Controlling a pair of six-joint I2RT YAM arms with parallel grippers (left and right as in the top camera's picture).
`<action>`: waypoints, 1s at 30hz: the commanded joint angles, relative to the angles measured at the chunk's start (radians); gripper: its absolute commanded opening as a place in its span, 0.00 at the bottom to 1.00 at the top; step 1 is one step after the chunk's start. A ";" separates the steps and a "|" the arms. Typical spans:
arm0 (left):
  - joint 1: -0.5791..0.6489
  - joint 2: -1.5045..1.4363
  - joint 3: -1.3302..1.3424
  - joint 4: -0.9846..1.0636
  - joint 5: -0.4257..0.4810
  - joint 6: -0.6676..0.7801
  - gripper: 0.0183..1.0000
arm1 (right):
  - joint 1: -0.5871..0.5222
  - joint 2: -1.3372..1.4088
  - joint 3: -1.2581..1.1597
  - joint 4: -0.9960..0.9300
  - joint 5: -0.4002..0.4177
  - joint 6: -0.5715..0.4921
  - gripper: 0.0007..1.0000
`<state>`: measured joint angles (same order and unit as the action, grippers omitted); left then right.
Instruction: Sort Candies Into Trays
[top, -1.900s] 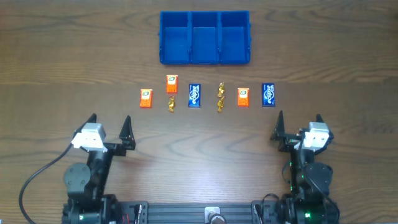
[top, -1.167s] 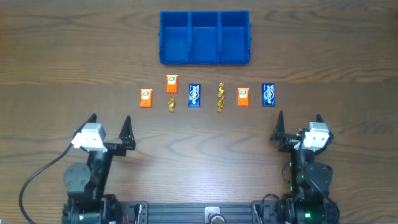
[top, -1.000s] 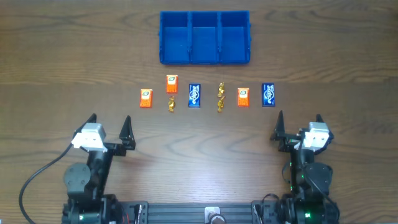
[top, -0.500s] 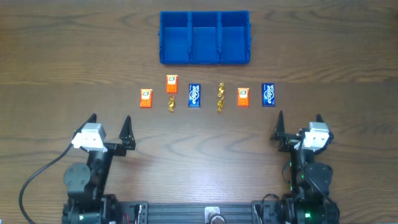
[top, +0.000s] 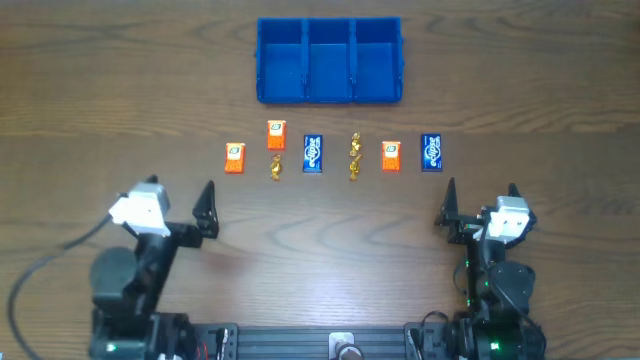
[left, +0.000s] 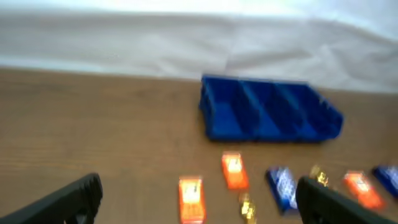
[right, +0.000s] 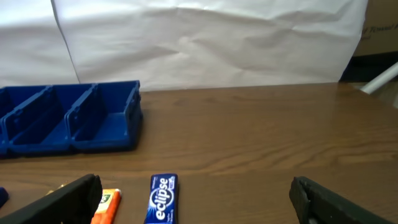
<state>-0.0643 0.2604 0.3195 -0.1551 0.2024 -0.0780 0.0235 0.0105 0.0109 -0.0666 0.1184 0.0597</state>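
Tray: blue tray (top: 329, 96) at upper centre of frame, three compartments, nothing in any.
Candies: orange packs (top: 276, 134), blue packs (top: 313, 153) and gold sweets (top: 354, 147) in a loose row mid-frame, just below the tray.
Left gripper (top: 178, 192): lower left, fingers spread wide, nothing held.
Right gripper (top: 480, 190): lower right, likewise spread, nothing held.
Progress: apparently none sorted; all eight pieces left.

Candies (top: 313, 153) before the tray (top: 329, 93)
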 joint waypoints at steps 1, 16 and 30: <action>-0.037 0.343 0.405 -0.179 -0.056 0.012 1.00 | -0.006 -0.008 -0.003 -0.002 -0.008 0.002 1.00; -0.119 1.473 0.840 -0.374 -0.053 -0.019 1.00 | -0.006 -0.008 -0.003 -0.002 -0.008 0.003 1.00; -0.152 1.623 0.840 -0.395 -0.092 -0.039 0.95 | -0.006 -0.008 -0.003 -0.002 -0.008 0.003 1.00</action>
<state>-0.2081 1.8580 1.1332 -0.5388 0.1314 -0.1081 0.0235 0.0101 0.0109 -0.0666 0.1112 0.0597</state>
